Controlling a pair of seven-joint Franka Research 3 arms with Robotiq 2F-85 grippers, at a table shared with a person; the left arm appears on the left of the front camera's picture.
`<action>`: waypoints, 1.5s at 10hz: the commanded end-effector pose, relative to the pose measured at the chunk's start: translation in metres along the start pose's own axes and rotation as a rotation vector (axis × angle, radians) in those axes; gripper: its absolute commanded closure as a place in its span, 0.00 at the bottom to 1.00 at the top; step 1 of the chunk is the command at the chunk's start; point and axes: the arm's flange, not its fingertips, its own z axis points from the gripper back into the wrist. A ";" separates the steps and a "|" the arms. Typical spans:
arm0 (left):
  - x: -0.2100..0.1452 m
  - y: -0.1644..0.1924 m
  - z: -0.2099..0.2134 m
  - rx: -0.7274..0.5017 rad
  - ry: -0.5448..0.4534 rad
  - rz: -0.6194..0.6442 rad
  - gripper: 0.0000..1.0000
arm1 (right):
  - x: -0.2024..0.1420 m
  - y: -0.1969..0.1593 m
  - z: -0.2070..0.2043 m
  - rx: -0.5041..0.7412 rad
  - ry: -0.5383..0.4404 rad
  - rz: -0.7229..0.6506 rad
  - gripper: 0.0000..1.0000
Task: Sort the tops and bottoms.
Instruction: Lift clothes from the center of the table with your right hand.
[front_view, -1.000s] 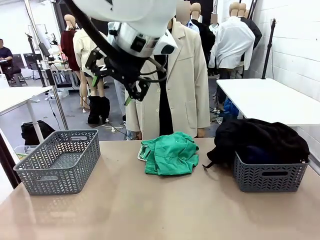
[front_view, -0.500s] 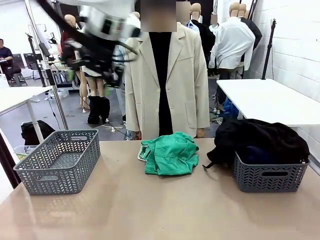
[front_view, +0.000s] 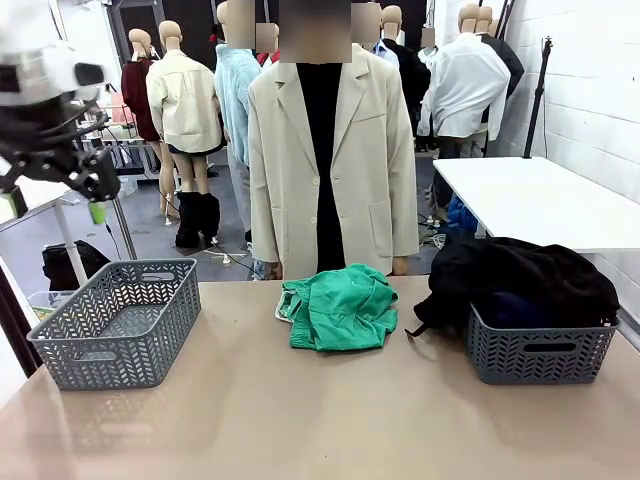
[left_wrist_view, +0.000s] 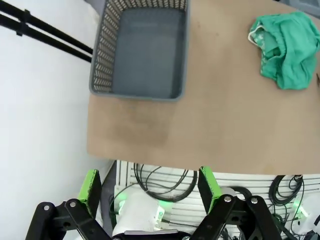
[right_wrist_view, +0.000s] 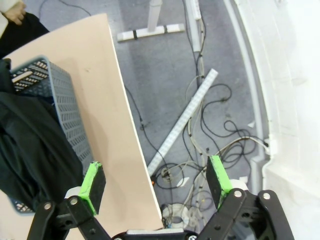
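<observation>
Bright green shorts (front_view: 338, 305) lie crumpled at the middle of the table's far side, near the person. In the left wrist view the shorts (left_wrist_view: 285, 42) sit at the top right. My left gripper (front_view: 52, 207) hangs high at the far left, above and on the near side of an empty grey basket (front_view: 130, 335). Seen from the wrist, the left gripper (left_wrist_view: 149, 187) is open and holds nothing, well above that basket (left_wrist_view: 137, 95). A black top (front_view: 520, 275) is heaped in the right grey basket (front_view: 540, 350). My right gripper (right_wrist_view: 156, 181) is open over the floor beyond the table's edge, beside that basket (right_wrist_view: 67, 115).
A person in a beige coat (front_view: 330, 170) stands at the far side of the tan table (front_view: 320, 420). Cables and a power strip (right_wrist_view: 185, 120) lie on the floor to the right of the table. A white table (front_view: 540, 195) stands at the back right.
My left arm has swung from above the middle of the table to the far left, uncovering the person. The shorts and both baskets have not moved.
</observation>
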 end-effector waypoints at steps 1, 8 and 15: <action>-0.003 0.012 -0.015 -0.095 -0.067 -0.070 0.00 | -0.001 0.001 0.000 -0.009 0.000 0.013 0.00; 0.000 0.000 0.000 0.000 0.000 0.000 0.00 | 0.042 0.163 0.037 0.311 -0.004 0.509 0.00; 0.000 0.000 0.000 0.000 0.000 0.000 0.00 | -0.019 0.353 0.018 0.573 0.222 0.876 0.00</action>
